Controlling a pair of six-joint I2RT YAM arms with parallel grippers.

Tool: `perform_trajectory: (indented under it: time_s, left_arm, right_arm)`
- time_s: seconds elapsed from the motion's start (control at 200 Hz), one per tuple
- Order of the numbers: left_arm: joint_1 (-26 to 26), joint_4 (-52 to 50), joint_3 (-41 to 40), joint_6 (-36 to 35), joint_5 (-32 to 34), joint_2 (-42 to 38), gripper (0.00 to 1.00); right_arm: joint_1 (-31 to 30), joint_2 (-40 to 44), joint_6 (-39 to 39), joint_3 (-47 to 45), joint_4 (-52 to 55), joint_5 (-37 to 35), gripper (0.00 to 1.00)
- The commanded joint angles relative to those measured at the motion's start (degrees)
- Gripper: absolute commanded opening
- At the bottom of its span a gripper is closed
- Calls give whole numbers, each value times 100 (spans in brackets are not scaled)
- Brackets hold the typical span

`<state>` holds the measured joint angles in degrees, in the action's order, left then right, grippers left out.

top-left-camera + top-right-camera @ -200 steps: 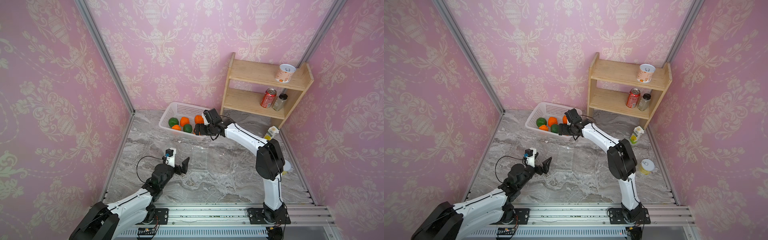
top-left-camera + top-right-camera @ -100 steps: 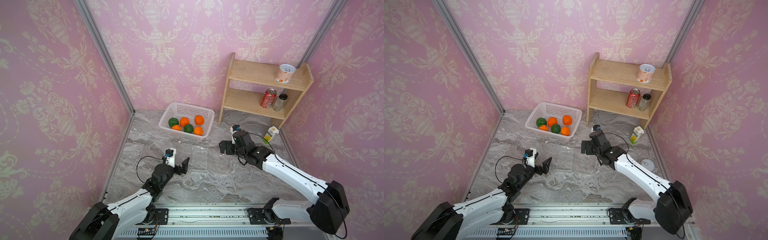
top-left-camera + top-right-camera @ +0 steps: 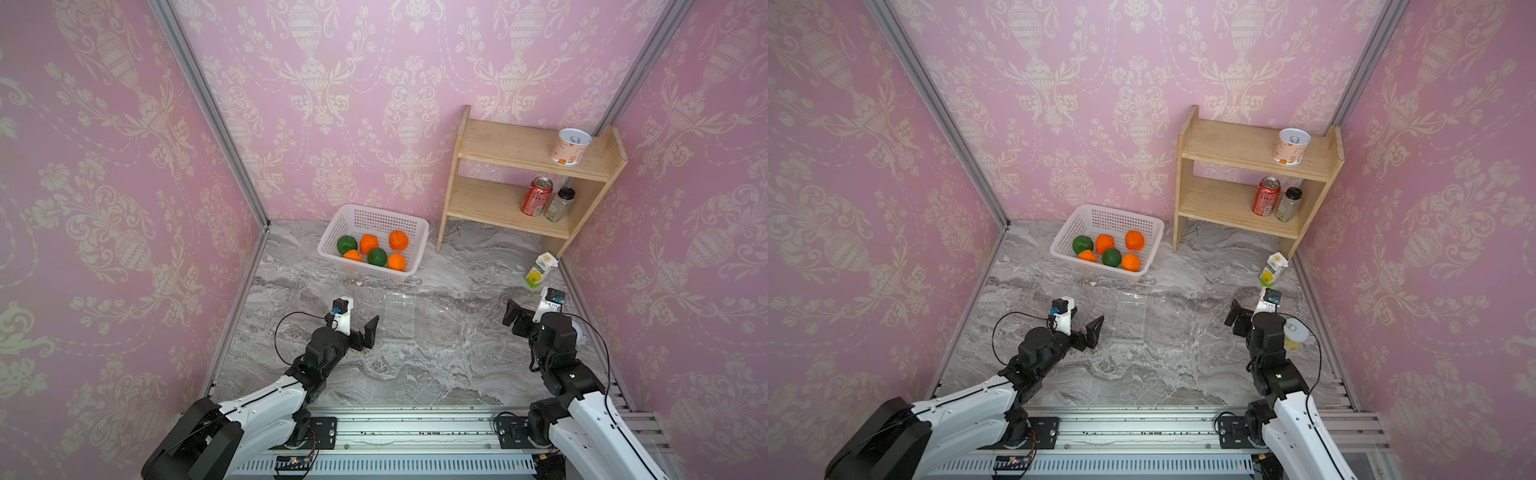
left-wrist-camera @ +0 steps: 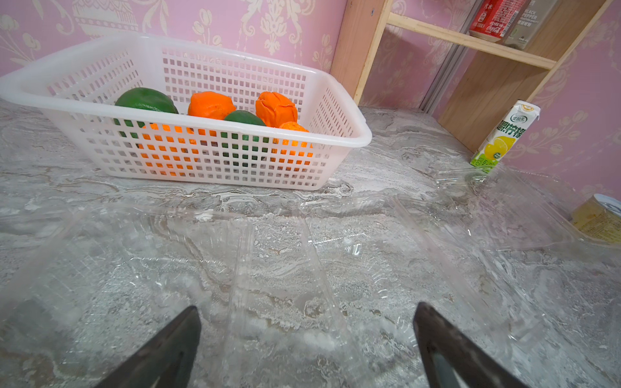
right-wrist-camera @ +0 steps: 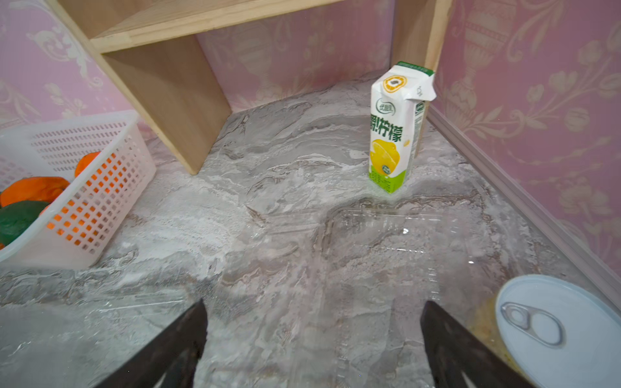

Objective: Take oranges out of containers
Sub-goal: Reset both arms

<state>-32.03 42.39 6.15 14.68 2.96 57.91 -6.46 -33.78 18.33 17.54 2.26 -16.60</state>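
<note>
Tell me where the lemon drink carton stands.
In both top views the carton stands upright on the far right, beside the wooden shelf's foot.

We are counting six oranges [image 3: 369,243] in all: four orange-skinned, two green. We are finding one basket [image 3: 419,249], one shelf [image 3: 498,203], one red can [image 3: 536,201], one jar [image 3: 559,204] and one carton [image 3: 540,270]. We are logging two white-lidded tins [image 3: 569,146], one on the shelf and one off it. We are making out three clear containers [image 4: 363,242], but their edges are faint, so that count is shaky.
</note>
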Motion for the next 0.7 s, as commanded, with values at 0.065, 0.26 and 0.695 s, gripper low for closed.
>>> perform_trajectory:
  time_s: [0.065, 0.26, 0.695]
  left_arm:
    - [4, 58, 44, 106, 11, 54, 99]
    - [8, 10, 42, 53, 67, 10, 99]
    - [13, -82, 68, 13, 125, -9, 99]
  right_arm:
    - [501, -708, -243, -180, -1364, 440, 100]
    - [722, -2431, -474, 23, -2431, 356, 100]
    - [1035, -5143, -910, 1564, -2837, 1309, 98]
